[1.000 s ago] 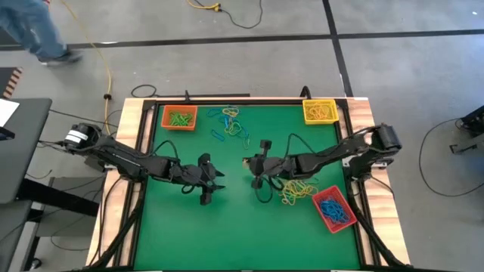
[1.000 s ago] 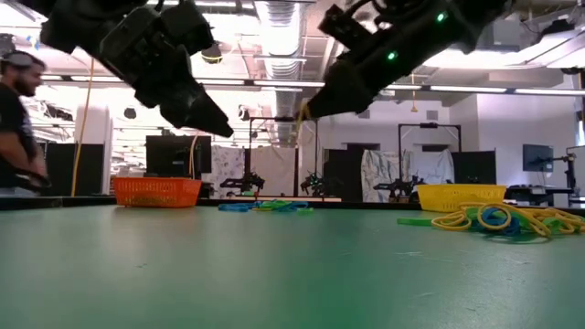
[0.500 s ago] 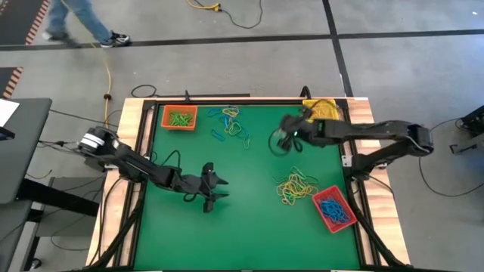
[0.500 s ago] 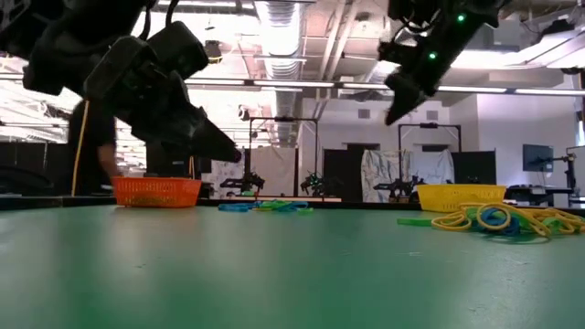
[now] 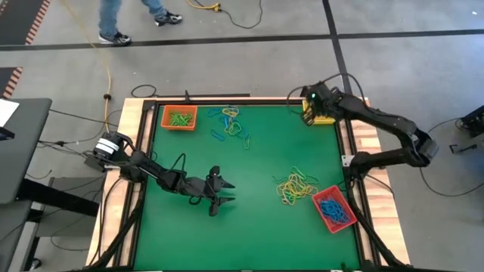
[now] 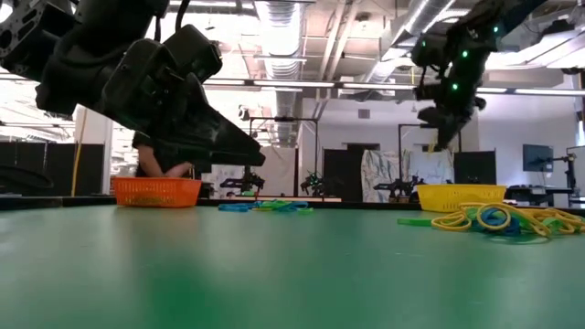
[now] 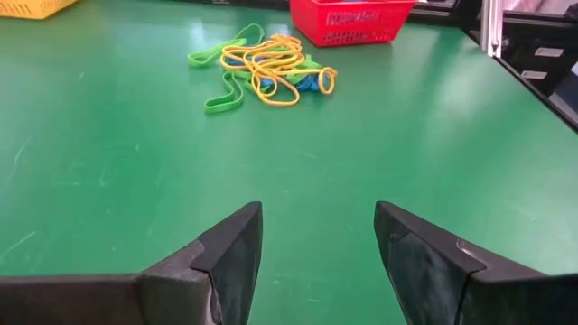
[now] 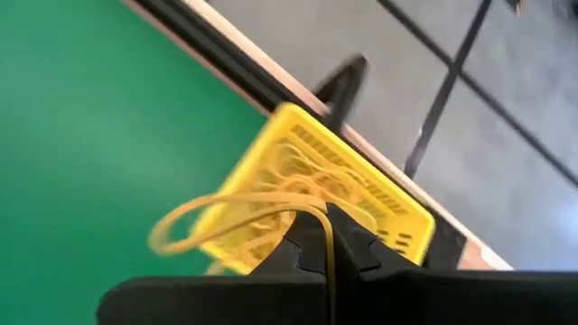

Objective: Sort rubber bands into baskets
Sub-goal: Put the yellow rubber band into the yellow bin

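On the green table's far left corner, the small orange plastic basket holding green bands is seen. The left gripper is held low over the mat with fingers apart, empty. The right gripper is closed on a thin yellow rubber band above the yellow plastic basket, the loop drooping sideways from the fingertips. The red plastic basket lies angled at the near right.

High view: overhead, straight down on the green table.
Low view: table height, level across.
Wrist views: close, forward past own fingers.
Shared: yellow basket.
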